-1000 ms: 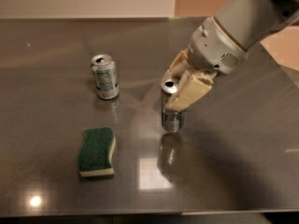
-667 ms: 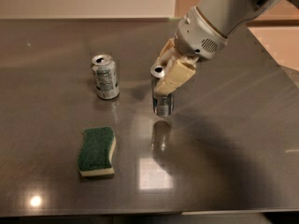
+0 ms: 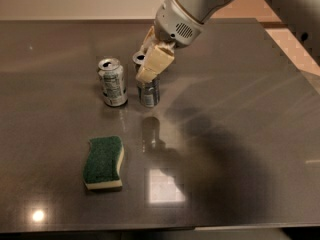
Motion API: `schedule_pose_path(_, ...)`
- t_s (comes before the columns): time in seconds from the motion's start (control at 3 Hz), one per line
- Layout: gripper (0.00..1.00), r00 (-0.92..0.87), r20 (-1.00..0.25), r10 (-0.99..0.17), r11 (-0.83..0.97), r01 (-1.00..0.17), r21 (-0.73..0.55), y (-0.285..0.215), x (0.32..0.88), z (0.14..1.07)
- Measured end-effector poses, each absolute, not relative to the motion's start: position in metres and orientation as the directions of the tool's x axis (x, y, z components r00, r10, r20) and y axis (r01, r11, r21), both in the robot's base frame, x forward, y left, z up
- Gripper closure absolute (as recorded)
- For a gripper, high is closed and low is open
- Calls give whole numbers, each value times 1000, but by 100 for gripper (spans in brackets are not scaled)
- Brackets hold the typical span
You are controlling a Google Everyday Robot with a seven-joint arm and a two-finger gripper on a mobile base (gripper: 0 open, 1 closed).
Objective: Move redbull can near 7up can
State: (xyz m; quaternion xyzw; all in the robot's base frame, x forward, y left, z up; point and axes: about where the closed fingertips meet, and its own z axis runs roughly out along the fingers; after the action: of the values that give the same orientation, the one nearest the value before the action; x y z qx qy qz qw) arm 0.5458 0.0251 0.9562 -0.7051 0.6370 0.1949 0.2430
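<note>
Gripper (image 3: 148,67) pinching the upper part of the upright redbull can (image 3: 149,93), which is just beside the 7up can (image 3: 112,82) on the table (image 3: 240,134); a narrow gap separates them; sponge (image 3: 103,162) well apart

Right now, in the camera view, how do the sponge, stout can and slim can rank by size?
1. The sponge looks largest, though it is nearest the camera.
2. The 7up can looks larger than the narrower redbull can, though the tool, shut on the redbull can's top, hides part.
</note>
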Motion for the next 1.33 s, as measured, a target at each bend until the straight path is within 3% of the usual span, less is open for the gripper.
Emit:
schedule_pose_path(0.33, 100, 95, -591, -801, -62, -995, -77, 44, 562, 949)
schedule_pose_path(0.67, 82, 68, -595, -801, -45, -998, -53, 53, 572, 937)
schedule_pose_path(1.33, 35, 32, -603, -797, -14, -999, -34, 46, 586, 915)
